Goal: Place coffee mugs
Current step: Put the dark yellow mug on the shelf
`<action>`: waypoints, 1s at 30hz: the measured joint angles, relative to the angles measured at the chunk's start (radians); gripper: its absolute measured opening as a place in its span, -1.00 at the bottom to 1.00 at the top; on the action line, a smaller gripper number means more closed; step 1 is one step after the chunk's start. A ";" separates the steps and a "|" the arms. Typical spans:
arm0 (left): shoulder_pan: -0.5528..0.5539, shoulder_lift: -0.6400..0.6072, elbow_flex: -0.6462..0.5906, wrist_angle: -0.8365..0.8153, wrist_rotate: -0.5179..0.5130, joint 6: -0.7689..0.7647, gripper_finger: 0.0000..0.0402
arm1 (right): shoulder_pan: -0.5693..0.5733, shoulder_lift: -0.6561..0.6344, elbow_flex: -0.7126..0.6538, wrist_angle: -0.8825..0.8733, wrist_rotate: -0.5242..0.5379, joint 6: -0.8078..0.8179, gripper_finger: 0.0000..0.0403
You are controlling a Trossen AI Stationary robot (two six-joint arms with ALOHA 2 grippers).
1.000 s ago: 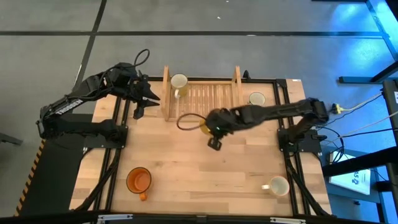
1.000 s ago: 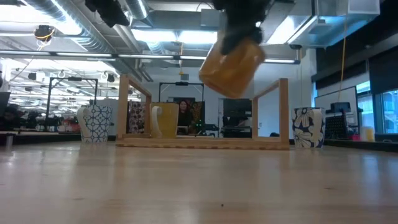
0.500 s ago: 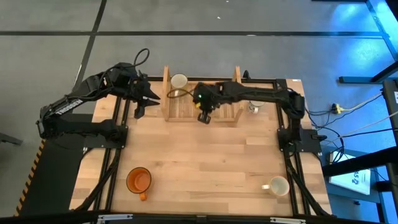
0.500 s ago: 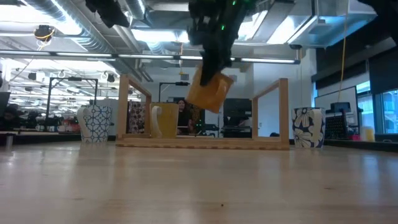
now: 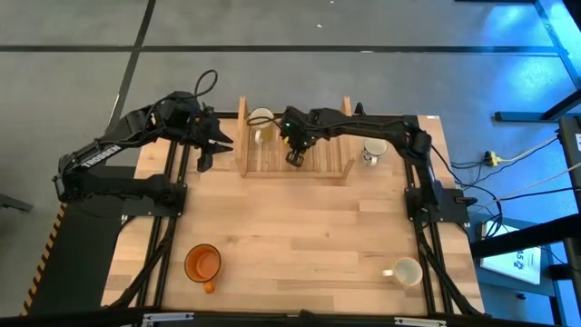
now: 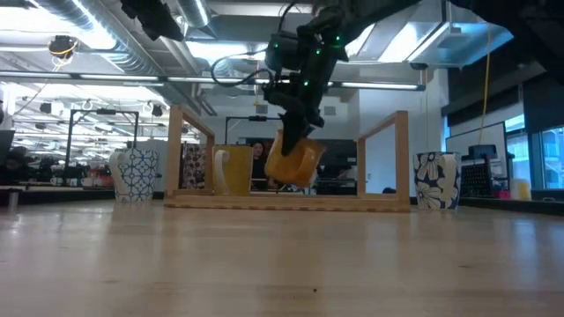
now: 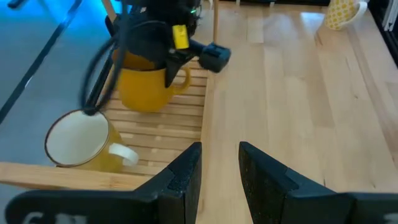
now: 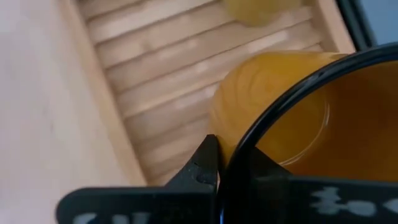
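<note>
My right gripper reaches over the slatted wooden rack and is shut on the amber-yellow mug, which hangs tilted just above the slats. A cream mug stands in the rack's far left corner. My left gripper hovers open off the rack's left end, touching nothing. The orange mug stands near the table's near left. One white mug stands near right. A patterned white mug stands right of the rack. My right gripper holds the amber mug by its rim, on the side near the handle, coming from above and pointing down. One finger lies on the outside of the wall; the other is inside the mug. The mug hangs tilted; I cannot tell whether its base touches the slats.
The rack's two upright end frames stand on either side of the held mug. A second patterned mug stands left of the rack in the low view. The wooden table between the rack and the near mugs is bare.
My right gripper has carried the amber mug from above the table's middle toward the far edge and down into the rack, swinging left toward the cream mug. The mug has gone from high and tilted to low over the slats.
</note>
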 joint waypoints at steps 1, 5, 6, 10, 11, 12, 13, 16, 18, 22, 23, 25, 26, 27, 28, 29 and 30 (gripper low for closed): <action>0.000 0.000 0.000 0.001 -0.007 -0.004 -0.50 | -0.009 0.006 0.000 0.015 0.001 0.023 -0.99; 0.000 0.000 0.000 0.008 -0.029 -0.028 -0.50 | -0.043 0.026 0.000 0.048 -0.012 0.156 -0.99; 0.000 0.000 0.000 0.015 -0.029 -0.030 -0.50 | -0.050 0.027 -0.001 0.054 -0.020 0.183 -0.99; 0.000 0.000 0.000 0.030 -0.029 -0.031 -0.50 | -0.062 0.034 0.000 0.133 -0.022 0.266 -0.99; 0.000 0.000 0.000 0.031 -0.029 -0.032 -0.50 | -0.065 0.036 0.000 0.141 -0.033 0.276 -0.99; 0.000 0.000 0.000 0.033 -0.029 -0.032 -0.50 | -0.064 0.042 0.000 0.150 -0.038 0.296 -0.99; 0.000 0.000 0.000 0.033 -0.029 -0.033 -0.50 | -0.064 0.050 0.000 0.166 -0.043 0.299 -0.99; 0.000 0.000 0.000 0.042 -0.029 -0.033 -0.50 | -0.064 0.072 0.001 0.188 -0.059 0.313 -0.99; 0.000 0.000 0.000 0.044 -0.029 -0.034 -0.50 | -0.063 0.076 0.002 0.180 -0.051 0.318 -0.99; 0.000 0.000 0.000 0.046 -0.029 -0.052 -0.50 | -0.062 0.082 0.003 0.189 -0.028 0.321 -0.98; 0.000 0.000 0.000 0.046 -0.029 -0.052 -0.50 | -0.062 0.082 0.003 0.195 -0.024 0.324 -0.98; 0.000 0.001 0.000 0.046 -0.029 -0.052 -0.50 | -0.062 0.083 0.002 0.209 -0.008 0.341 -0.96; 0.000 0.000 0.000 0.046 -0.029 -0.052 -0.50 | -0.063 0.085 0.002 0.214 -0.002 0.343 -0.96; 0.000 0.000 0.000 0.046 -0.029 -0.052 -0.50 | -0.065 0.085 0.001 0.216 0.000 0.344 -0.95; 0.000 0.001 0.000 0.045 -0.029 -0.053 -0.50 | -0.066 0.085 0.001 0.218 0.001 0.345 -0.95; 0.000 0.000 0.000 0.045 -0.029 -0.053 -0.50 | -0.066 0.086 0.001 0.220 0.006 0.344 -0.95; 0.000 0.001 0.000 0.045 -0.029 -0.054 -0.50 | -0.065 0.086 0.001 0.223 0.009 0.343 -0.95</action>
